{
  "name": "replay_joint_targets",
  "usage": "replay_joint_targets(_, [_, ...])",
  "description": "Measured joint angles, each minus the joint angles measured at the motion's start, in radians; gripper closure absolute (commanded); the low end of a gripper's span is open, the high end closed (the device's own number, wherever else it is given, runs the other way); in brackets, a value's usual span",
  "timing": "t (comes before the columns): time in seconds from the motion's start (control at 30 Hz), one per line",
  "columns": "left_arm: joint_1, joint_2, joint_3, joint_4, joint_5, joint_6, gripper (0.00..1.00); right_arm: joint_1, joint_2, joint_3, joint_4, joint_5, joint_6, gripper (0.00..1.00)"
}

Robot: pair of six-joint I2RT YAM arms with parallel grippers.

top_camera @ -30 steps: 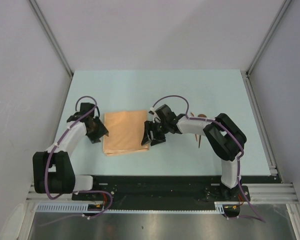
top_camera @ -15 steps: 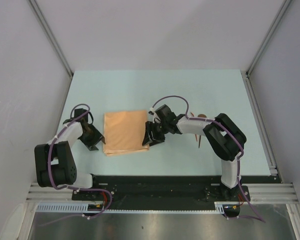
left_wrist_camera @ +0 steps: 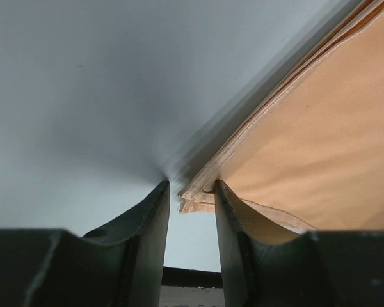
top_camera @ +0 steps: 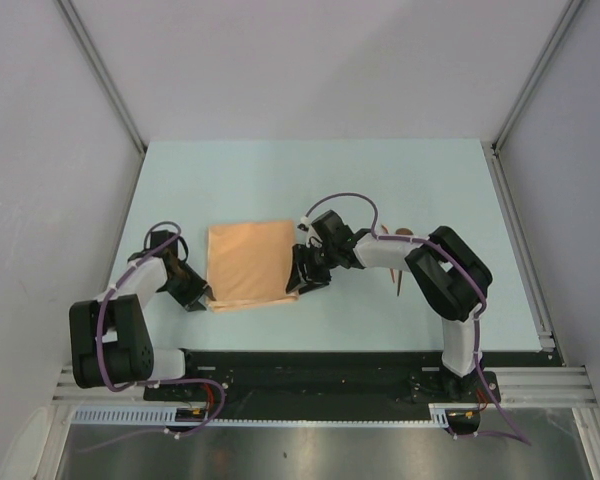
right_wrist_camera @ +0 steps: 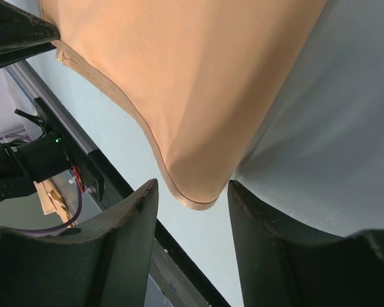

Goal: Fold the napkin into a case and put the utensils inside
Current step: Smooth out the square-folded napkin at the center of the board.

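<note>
Peach-orange cloth, soft and folded over on itself, is where the trouble could start: the square napkin point(top_camera: 248, 264) shows several loose layers at its near-left corner, and the left gripper point(top_camera: 198, 297) has its jaws parted with that frayed stack just between them. If they close from here they may catch only the top plies (the lower ones splay out sideways in the left wrist view), and the fold would peel open when lifted. A finger nudging the corner first could also slide the whole cloth toward the far edge.

The right gripper point(top_camera: 302, 283) likewise stands unclenched, the rounded near-right corner sitting between its fingers without being pinched. Should one side bite before the other, I would expect the next crease to come out skewed, and a narrow case needs straight edges.

The napkin lies flat on the pale blue-green bench point(top_camera: 310, 180), left of centre and nearer the near edge. The thin reddish-brown wooden utensils point(top_camera: 398, 236) wait toward the right edge, partly hidden behind the right arm.

The left arm is tucked tight, elbow by the near-left corner, wrist low and pointing right. The right arm stretches leftward from its raised elbow, forearm low.
</note>
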Motion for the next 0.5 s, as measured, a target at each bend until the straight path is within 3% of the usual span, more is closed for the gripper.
replay_joint_targets(0.27, [0.000, -0.031, -0.002, -0.003, -0.005, -0.011, 0.76, -0.005, 0.011, -0.008, 0.000, -0.003, 0.004, 0.50])
replay_joint_targets(0.5, [-0.001, -0.042, -0.009, 0.003, 0.012, -0.015, 0.92, -0.013, 0.011, -0.011, 0.003, -0.008, 0.006, 0.61])
